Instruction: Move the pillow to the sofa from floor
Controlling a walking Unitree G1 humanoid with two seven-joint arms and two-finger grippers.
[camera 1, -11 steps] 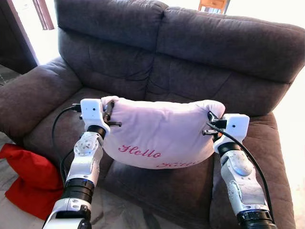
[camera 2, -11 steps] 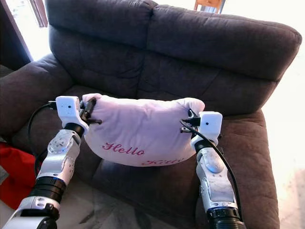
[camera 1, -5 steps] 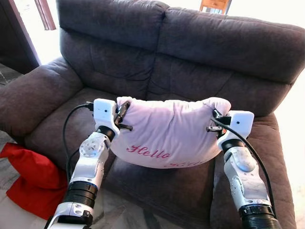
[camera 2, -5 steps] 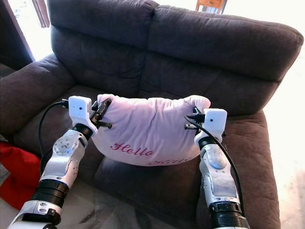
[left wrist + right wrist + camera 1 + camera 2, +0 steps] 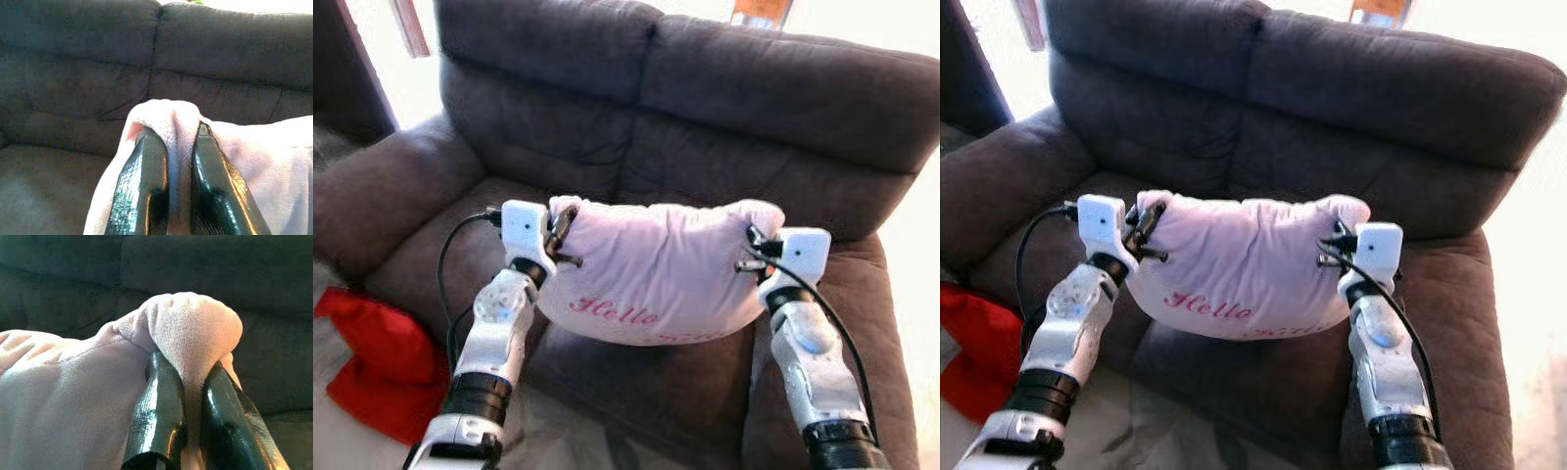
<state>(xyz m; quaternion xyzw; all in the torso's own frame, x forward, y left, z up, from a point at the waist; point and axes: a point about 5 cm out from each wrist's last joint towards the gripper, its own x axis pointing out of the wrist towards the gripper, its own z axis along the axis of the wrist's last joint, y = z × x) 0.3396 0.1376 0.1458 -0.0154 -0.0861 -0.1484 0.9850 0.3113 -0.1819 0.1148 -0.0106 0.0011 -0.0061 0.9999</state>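
Observation:
A pale pink pillow (image 5: 656, 269) with red "Hello" lettering hangs over the seat of the dark grey sofa (image 5: 724, 127), held up by its two top corners. My left gripper (image 5: 558, 223) is shut on the pillow's left corner, and the wrist view shows pink fabric (image 5: 178, 122) pinched between the black fingers (image 5: 144, 186). On the other side, my right gripper (image 5: 751, 245) is shut on the right corner, with the bunched corner (image 5: 195, 328) squeezed between its fingers (image 5: 161, 416). The pillow's lower edge sags close to the seat cushion (image 5: 646, 382).
A red cushion (image 5: 377, 357) lies on the floor to the left, beside the sofa's left armrest (image 5: 382, 196). The right armrest (image 5: 881, 323) runs past my right arm. Bright light comes from behind the sofa.
The view is blurred and slightly shifted, so the camera has moved. Over the last second both grippers moved the pillow only a little over the seat; now they are moving fast.

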